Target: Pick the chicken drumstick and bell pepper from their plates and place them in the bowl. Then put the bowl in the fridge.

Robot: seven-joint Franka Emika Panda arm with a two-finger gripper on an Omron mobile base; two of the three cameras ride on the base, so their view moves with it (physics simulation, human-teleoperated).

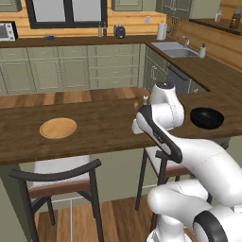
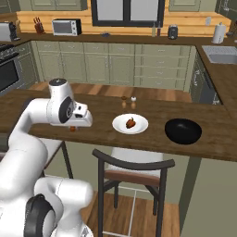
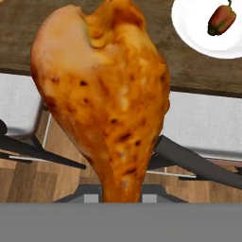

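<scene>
We count one glossy orange-brown roasted chicken drumstick point(image 3: 101, 99) and one small dark red bell pepper point(image 2: 131, 122). We see two flat round plates: one tan wooden plate point(image 1: 58, 128) and one plain white plate point(image 2: 121, 124). There is one round black bowl point(image 2: 183, 131). Two dark-framed chairs with pale seats point(image 1: 61, 179) stand at the wooden counter point(image 1: 104, 132), where two small shakers point(image 2: 128, 98) sit.
</scene>
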